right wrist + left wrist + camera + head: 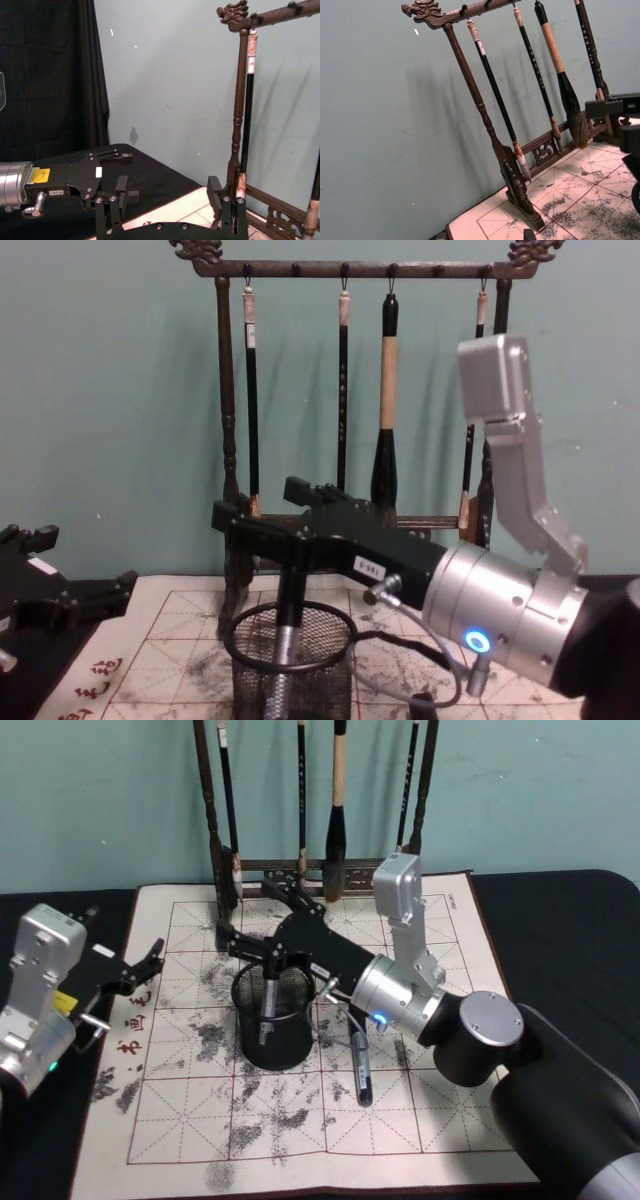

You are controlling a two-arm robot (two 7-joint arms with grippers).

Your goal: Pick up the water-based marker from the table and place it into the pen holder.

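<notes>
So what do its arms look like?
Both arms have silver round joints and black, boxy grippers. The right arm has a large black shell, a glowing blue ring and a grey cable; the right gripper bears a small white label, the left gripper a yellow sticker.

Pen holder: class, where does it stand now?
In the head view the pen holder stands centrally on the mat, under the right gripper, with a marker lying to its right.
</notes>
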